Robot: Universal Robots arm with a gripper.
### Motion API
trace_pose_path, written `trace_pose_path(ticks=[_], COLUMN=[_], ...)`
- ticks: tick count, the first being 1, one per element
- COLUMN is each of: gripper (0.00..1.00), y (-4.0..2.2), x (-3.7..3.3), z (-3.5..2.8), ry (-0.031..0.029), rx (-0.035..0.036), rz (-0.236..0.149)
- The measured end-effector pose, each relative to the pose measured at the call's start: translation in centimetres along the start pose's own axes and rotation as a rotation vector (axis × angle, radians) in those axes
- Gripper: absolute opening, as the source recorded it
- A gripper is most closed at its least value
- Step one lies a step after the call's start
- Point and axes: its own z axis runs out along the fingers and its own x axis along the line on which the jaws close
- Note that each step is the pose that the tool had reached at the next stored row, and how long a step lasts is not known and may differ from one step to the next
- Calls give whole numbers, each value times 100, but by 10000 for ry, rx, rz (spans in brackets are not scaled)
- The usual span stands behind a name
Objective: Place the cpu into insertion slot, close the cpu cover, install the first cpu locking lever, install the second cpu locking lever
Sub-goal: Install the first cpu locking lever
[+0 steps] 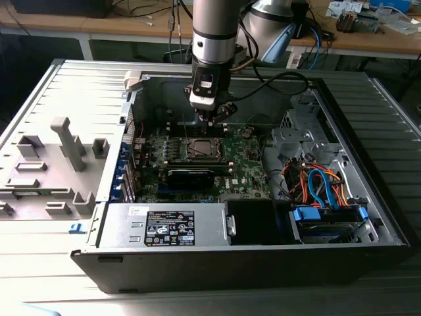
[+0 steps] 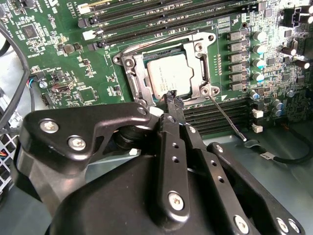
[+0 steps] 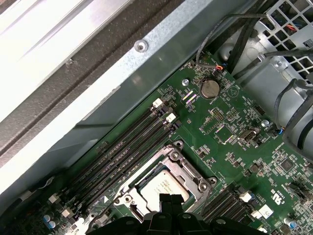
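Inside an open computer case, the cpu (image 2: 168,73) lies in the insertion slot (image 2: 120,60) with the cpu cover (image 2: 198,66) closed over it. The gripper (image 2: 172,99) hangs at the socket's edge, its fingers pinched together with nothing visible between them. One locking lever (image 2: 227,120) juts out loose, apparently not yet latched

A wooden workbench (image 1: 131,27) stands behind the grey ridged table (image 1: 395,131).
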Motion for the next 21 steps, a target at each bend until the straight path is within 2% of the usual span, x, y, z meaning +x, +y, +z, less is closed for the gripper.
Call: trace_pose_path(ticks=[21], gripper=[11], y=[0], x=[0], z=[0], ry=[-2], rx=[-2], rz=[-120])
